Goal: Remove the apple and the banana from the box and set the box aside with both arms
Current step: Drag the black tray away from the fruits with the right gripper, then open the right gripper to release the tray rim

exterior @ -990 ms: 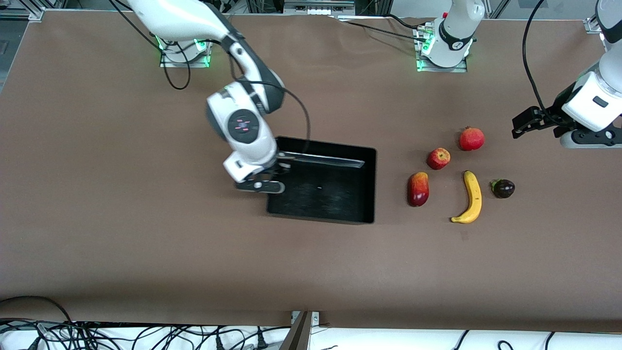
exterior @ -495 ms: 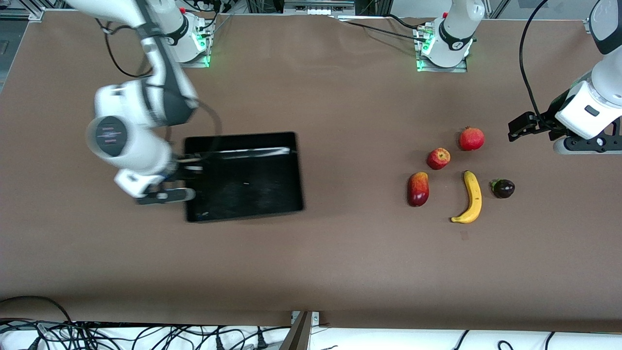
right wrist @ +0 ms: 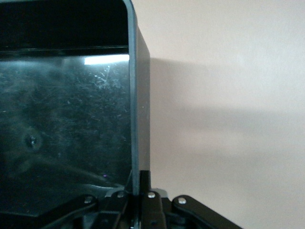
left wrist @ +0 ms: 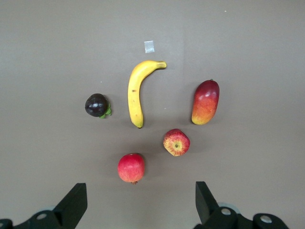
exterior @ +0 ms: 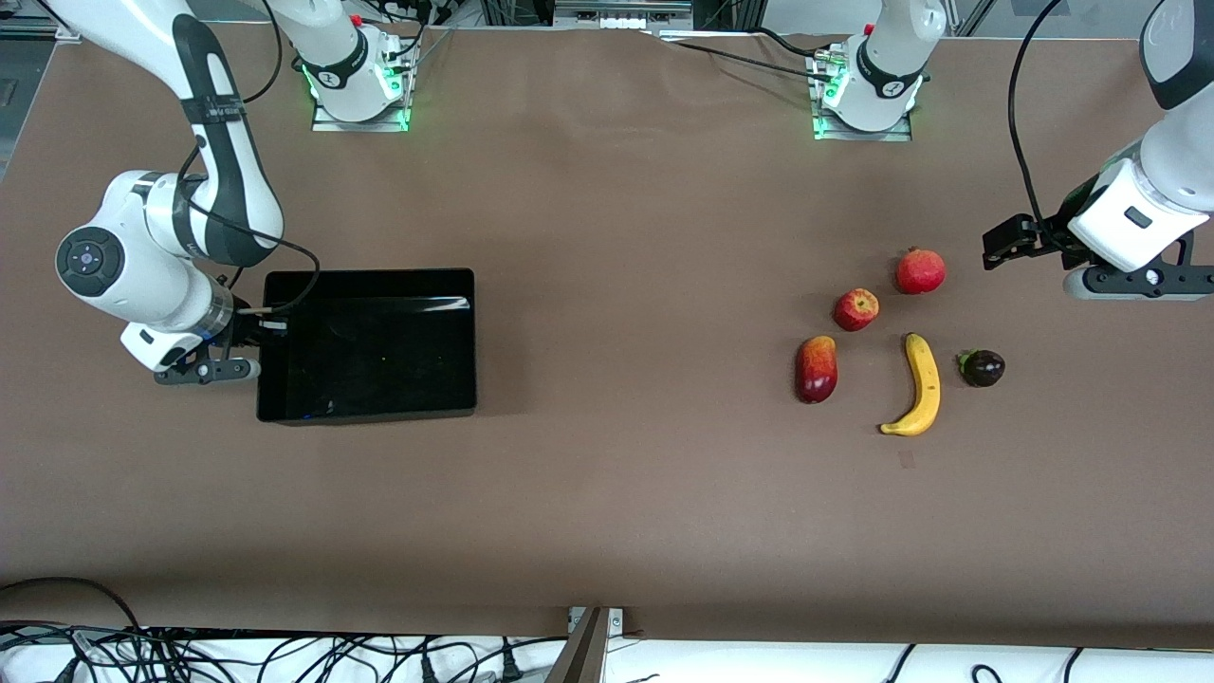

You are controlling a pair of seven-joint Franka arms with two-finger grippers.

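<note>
The box (exterior: 370, 343) sits empty near the right arm's end of the bench, its end wall pinched in the shut right pincer (exterior: 248, 341), while the apple (exterior: 855, 309) and banana (exterior: 916, 384) lie on the bench near the left arm's end. The left pincer (exterior: 991, 249) waits wide open and empty above that end's edge. To finish well, I would release the wall cleanly, then lift straight up.
</note>
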